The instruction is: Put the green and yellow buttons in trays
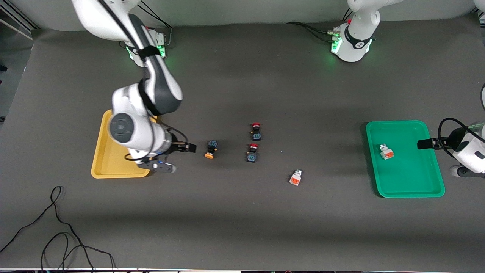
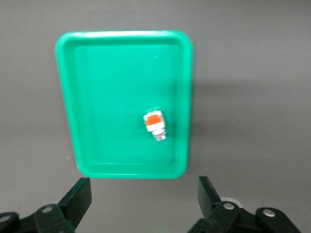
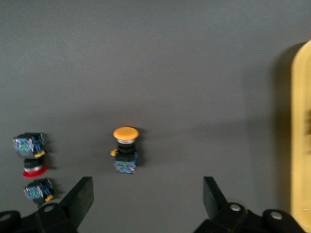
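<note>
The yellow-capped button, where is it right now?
In the front view, the yellow-capped button lies on the table between the yellow tray and the two red-capped buttons, toward the right arm's end.

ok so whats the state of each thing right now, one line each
left gripper: open, empty, over the table beside the green tray
right gripper: open, empty, near the yellow-capped button
green tray: holds one whitish block
yellow tray: partly hidden by the right arm
yellow-capped button: lying on table
second whitish block: on table
two red-capped buttons: on table
</note>
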You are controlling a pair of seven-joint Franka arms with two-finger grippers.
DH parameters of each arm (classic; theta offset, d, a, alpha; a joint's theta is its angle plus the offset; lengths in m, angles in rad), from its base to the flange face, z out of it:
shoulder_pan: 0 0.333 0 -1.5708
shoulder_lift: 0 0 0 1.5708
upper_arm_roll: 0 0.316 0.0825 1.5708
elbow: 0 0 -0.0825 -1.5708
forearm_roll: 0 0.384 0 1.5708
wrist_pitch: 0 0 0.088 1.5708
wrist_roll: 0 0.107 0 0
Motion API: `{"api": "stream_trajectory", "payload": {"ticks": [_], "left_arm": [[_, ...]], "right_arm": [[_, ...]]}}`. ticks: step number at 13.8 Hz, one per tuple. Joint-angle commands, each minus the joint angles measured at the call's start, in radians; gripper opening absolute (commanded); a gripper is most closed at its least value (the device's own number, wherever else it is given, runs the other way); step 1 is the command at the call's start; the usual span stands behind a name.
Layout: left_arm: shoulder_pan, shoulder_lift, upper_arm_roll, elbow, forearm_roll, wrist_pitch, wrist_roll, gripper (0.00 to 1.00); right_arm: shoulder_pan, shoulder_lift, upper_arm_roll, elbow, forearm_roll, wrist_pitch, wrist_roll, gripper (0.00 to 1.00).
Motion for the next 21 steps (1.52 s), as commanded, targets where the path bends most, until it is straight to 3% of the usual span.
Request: {"api": "stream_trajectory", "payload": {"ticks": [1,3,9,15,16,17,18,21], "left_arm": [[-0.018,0.017,-0.089,0.018,0.000,0.002,0.019,0.98],[-0.087,0.033,-0.141,0.016,0.055,0.016,0.019,0.98],[-0.339,0.115,-0.143,0.012,0.046,0.181,-0.005,0.99],[-0.414,0.235,-0.142,0.007,0.060,0.385,-0.004,0.99],[-0.416,0.269,-0.142,0.008,0.066,0.420,-0.005,0.99],[-0.416,0.307,-0.139,0.008,0.082,0.457,-0.005,0.99],[-0.416,0.342,-0.134,0.007,0.112,0.495,-0.005,0.99],[-0.432,0.421,-0.131,0.012,0.197,0.563,-0.039,0.99]], "right_arm": [[0.044,0.111,-0.015,0.069,0.044,0.065,0.068,1.00],[0.049,0.165,-0.009,0.066,0.091,0.128,0.068,1.00],[0.087,0.270,0.014,0.057,0.105,0.219,0.066,1.00],[0.106,0.267,0.019,-0.007,0.110,0.219,0.068,1.00],[0.106,0.267,0.019,-0.009,0.110,0.219,0.066,0.96],[0.106,0.265,0.019,-0.009,0.110,0.219,0.060,0.67],[0.106,0.265,0.019,-0.009,0.110,0.219,0.057,0.01],[0.102,0.248,0.017,-0.009,0.111,0.213,0.071,0.00]]}}
